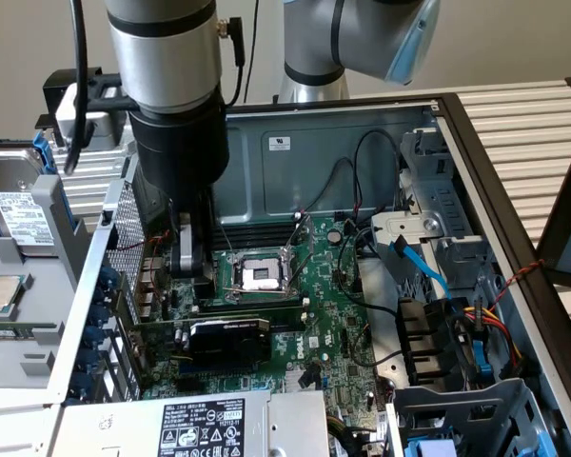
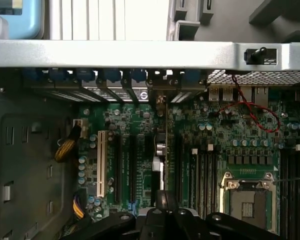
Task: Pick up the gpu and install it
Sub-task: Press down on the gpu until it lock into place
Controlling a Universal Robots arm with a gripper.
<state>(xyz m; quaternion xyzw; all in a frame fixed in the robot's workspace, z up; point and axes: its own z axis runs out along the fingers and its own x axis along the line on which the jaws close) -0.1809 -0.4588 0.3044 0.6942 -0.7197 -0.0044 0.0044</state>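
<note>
Pick-up done, judging by the layout: gpu (image 1: pixel 228 338) off the tabletop and standing on edge inside the open computer case (image 1: pixel 362 133), black cooler shroud facing the exterior camera, green board running along an expansion slot on the motherboard (image 1: pixel 333 314), just in front of the bare CPU socket (image 1: pixel 260 276). Seen edge-on in the wrist view as a thin upright strip (image 2: pixel 163 150) leading toward the row of rear slot covers (image 2: pixel 115 85), with its bracket end up against that row. End effector (image 1: pixel 188 259) lowered into the case on the exterior view's left, fingers clenched together, nothing clamped between them as far as can be made out. In the wrist view, closed tips (image 2: pixel 162 200) lined up directly over the card's top edge; touching it or just above it, impossible to say. Reads as the seating stage rather than the carrying stage: card placed in its slot, apparently level along its length. Depth of the edge connector in the slot hidden behind the shroud and neighbouring parts, so full seating unconfirmed. Likewise unclear whether the bracket end is locked at the rear wall. Judged nearly complete, with only final seating and retention open to doubt. Grey hard drive (image 1: pixel 19 214) lying outside the case on the exterior view's left, untouched.
</note>
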